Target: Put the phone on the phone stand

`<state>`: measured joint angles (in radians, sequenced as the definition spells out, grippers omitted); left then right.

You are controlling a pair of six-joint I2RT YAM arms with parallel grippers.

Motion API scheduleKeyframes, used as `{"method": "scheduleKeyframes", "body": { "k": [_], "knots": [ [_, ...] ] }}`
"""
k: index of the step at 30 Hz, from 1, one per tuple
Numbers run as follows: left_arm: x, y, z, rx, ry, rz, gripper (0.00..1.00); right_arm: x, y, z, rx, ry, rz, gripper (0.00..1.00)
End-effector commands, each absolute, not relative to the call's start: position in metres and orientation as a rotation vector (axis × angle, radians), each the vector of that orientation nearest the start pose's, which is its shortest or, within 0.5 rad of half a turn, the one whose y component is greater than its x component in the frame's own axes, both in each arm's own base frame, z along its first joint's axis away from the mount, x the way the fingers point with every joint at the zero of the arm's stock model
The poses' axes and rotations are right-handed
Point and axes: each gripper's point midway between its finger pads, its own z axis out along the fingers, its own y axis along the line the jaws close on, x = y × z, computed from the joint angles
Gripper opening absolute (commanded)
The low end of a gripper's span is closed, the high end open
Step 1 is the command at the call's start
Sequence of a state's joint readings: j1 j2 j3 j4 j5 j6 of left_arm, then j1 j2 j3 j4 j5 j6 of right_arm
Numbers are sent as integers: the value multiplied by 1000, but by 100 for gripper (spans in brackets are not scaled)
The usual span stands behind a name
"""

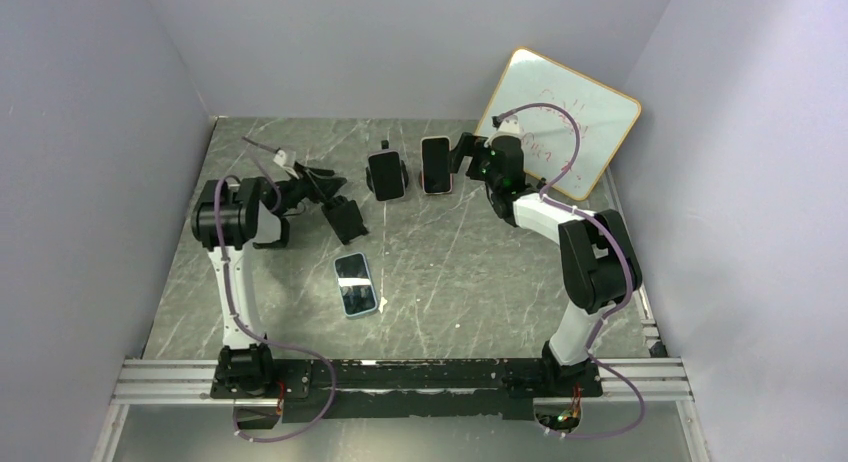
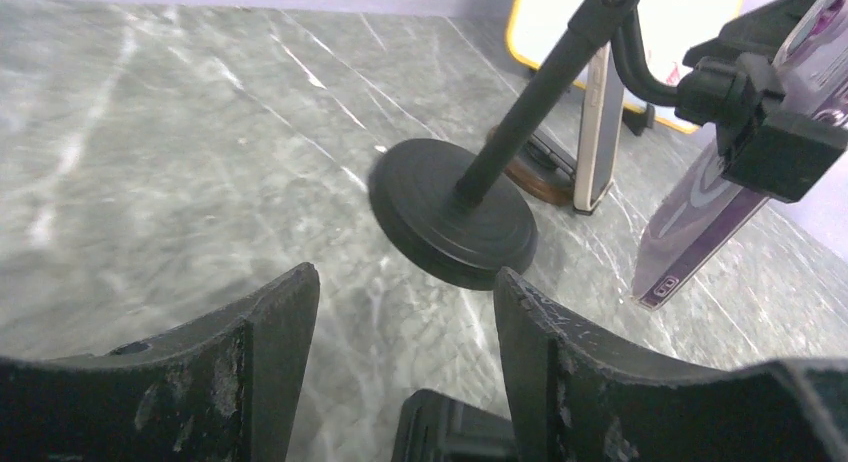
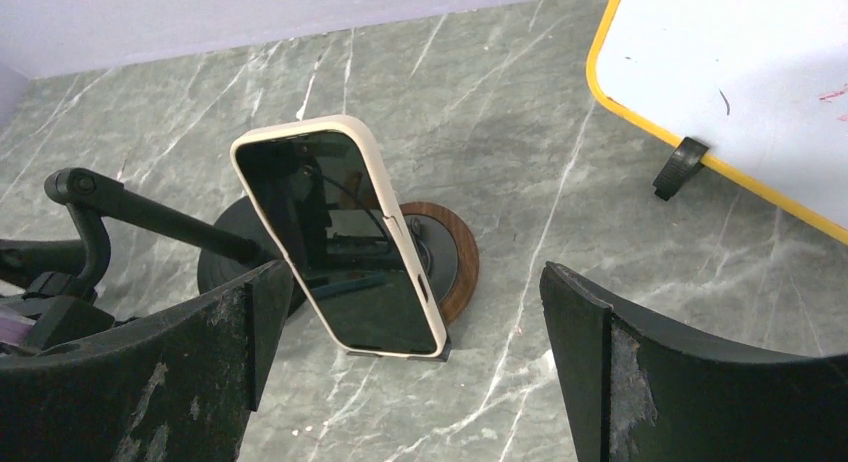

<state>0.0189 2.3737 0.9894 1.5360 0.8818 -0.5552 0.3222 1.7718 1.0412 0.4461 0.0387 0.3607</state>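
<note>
Pale lilac walls (image 1: 100, 82) box in a grey, white-veined, marble-patterned surface (image 1: 480, 272); a yellow-rimmed whiteboard (image 1: 570, 112) leans far right. The cream-cased phone (image 3: 340, 242) sits tilted on a round wooden stand (image 3: 465, 267), far centre. The left tool (image 2: 405, 282) and right tool (image 3: 415, 277) both gape, empty.

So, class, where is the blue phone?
The blue phone lies flat, left of centre in the top view, just below the left claw.
</note>
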Motion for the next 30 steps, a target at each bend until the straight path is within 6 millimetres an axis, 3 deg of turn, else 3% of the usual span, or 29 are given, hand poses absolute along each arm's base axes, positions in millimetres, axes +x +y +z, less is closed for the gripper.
{"method": "scheduleKeyframes", "body": {
  "k": [1, 6, 8, 13, 16, 20, 23, 25, 30],
  "knots": [
    [485, -109, 140, 443, 1225, -850, 67, 497, 173, 137, 68, 1877, 452, 100],
    [462, -87, 143, 429, 1271, -848, 64, 497, 176, 133, 66, 1879, 469, 100],
    [441, -92, 141, 460, 1295, -867, 63, 498, 178, 131, 69, 1878, 481, 100],
    [397, -104, 161, 535, 1303, -885, 66, 498, 190, 123, 59, 1890, 547, 100],
    [391, -113, 164, 527, 1336, -878, 67, 497, 195, 117, 50, 1903, 560, 100],
    [392, -139, 148, 579, 1414, -839, 65, 494, 195, 122, 31, 1892, 542, 100],
    [394, -136, 145, 561, 1455, -778, 66, 492, 191, 129, 33, 1874, 521, 100],
    [393, -146, 140, 591, 1481, -783, 66, 491, 190, 134, 33, 1866, 520, 100],
    [408, -141, 115, 617, 1623, -744, 60, 490, 189, 142, 32, 1851, 519, 100]
  ]
}}
